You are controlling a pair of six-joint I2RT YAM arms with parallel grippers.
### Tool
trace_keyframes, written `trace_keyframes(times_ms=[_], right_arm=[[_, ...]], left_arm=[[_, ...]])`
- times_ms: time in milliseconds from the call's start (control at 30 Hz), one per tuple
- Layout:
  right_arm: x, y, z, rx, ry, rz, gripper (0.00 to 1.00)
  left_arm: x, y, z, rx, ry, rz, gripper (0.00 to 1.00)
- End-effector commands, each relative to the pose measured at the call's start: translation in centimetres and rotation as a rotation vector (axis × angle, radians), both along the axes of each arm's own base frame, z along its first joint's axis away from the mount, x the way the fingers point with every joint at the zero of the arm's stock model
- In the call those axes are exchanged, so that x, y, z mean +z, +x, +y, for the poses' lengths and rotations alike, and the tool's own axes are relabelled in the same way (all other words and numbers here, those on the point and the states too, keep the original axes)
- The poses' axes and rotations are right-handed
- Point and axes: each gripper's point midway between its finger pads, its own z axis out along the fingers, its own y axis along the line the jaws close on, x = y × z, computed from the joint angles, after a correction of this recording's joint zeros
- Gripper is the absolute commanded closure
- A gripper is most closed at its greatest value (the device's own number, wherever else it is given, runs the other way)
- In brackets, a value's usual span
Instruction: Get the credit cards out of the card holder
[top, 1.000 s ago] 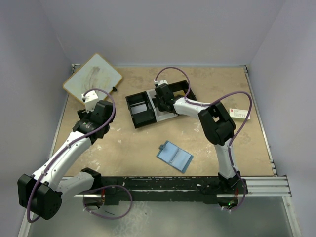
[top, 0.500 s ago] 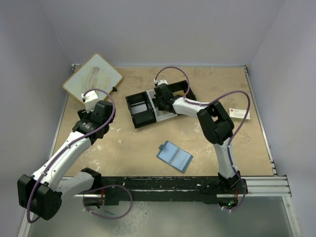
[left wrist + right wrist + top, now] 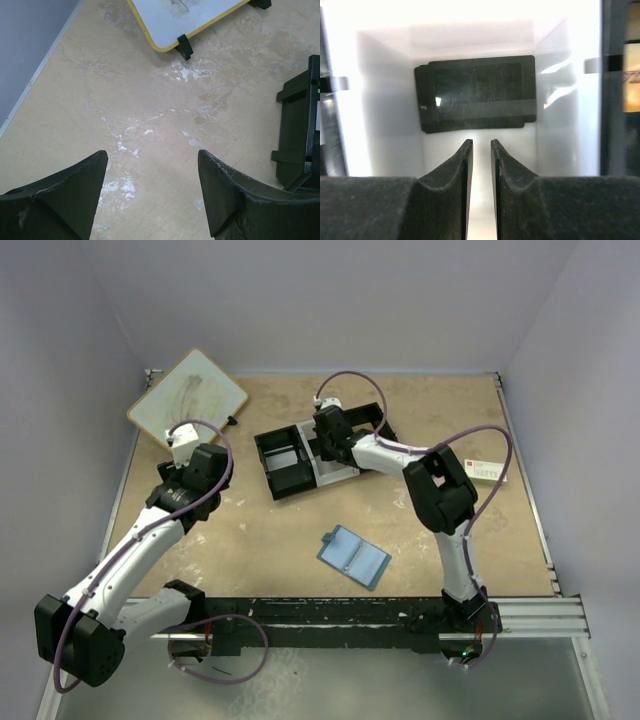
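Note:
The blue card holder lies open on the table in front of the arms, its paler inside pockets up, with no gripper near it. My right gripper hangs over the white middle compartment of the black-and-white tray. In the right wrist view the right gripper has its fingers a narrow gap apart with nothing between them. Two overlapping dark cards lie flat on the compartment's white floor just beyond the fingertips. My left gripper is wide open and empty above bare table at the left.
A yellow-edged whiteboard lies at the back left and shows ahead of the left gripper. The tray's black end is to the left gripper's right. A white card with red and green print lies at the right edge.
The right gripper has shifted very slightly farther back over the tray. The left arm and the card holder have not moved.

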Motion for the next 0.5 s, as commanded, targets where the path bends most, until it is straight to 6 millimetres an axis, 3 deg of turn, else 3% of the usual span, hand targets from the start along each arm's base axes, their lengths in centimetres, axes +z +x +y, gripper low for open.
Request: trace_keyframes(times_ms=[0,133,267,367,467], right_arm=[[11.1,0.1,0.3,0.014,0.118,-0.157,0.75],[16.1,-1.4,-1.3,-0.017,0.165,-0.221,0.72],[19.8,-5.1,-3.5,-0.051,0.279,-0.265,0.63],[19.7,-8.8,-5.2,-0.078,0.368,-0.239,0.57],[18.7,-12.6,-6.3,-0.041,0.458,-0.225,0.45]], left_arm=[[1.2,0.3,0.0,0.001,-0.020,-0.054,0.30],[1.4,0.2,0.0,0.000,-0.030,-0.065,0.30],[1.6,0.1,-0.2,-0.009,-0.041,-0.072,0.30],[1.9,0.0,-0.5,-0.025,-0.065,-0.086,0.29],[2.3,-0.1,-1.1,-0.058,-0.100,-0.106,0.30]])
